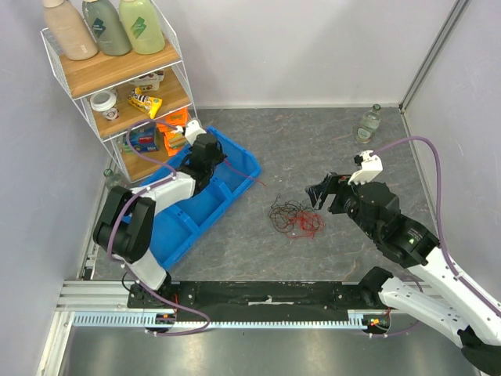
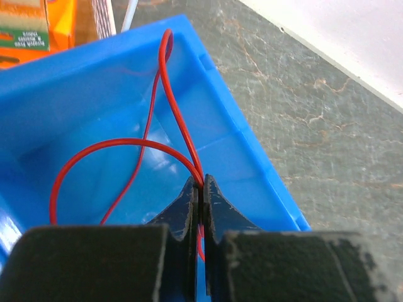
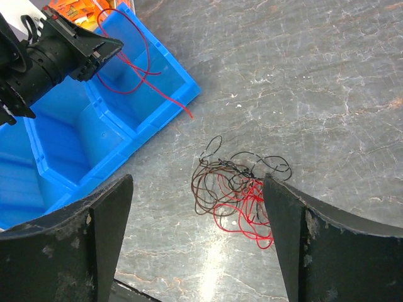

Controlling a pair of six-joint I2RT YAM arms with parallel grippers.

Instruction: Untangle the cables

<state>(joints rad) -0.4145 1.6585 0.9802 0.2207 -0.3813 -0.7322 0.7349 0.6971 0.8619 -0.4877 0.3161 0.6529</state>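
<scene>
Grey marbled bench [image 1: 329, 133] filled the scene, with a blue plastic compartment bin [image 1: 188, 227] at 9 o'clock from its middle. Over one end compartment of the bin, the left end effector [image 2: 200, 189] was clamped together on a thin red wire [image 2: 169, 94]. The wire looped inside the bin and trailed over its rim toward 4 o'clock, its loose end lying apart from the rest.

The remaining cables, a loose tangle of hair-thin black and red wires [image 3: 233, 195], lay near the bench's middle. The right end effector [image 1: 321, 194] hovered at 1 o'clock of that tangle, jaws wide apart and holding nothing.

The step in hand looked like stowing the freed red wire. To do it well, the left arm should draw the trailing end inside the rim before letting go. The right should then pinch a single outlying loop, not the knotted centre. How many wires made up the tangle was too fine to tell.
</scene>
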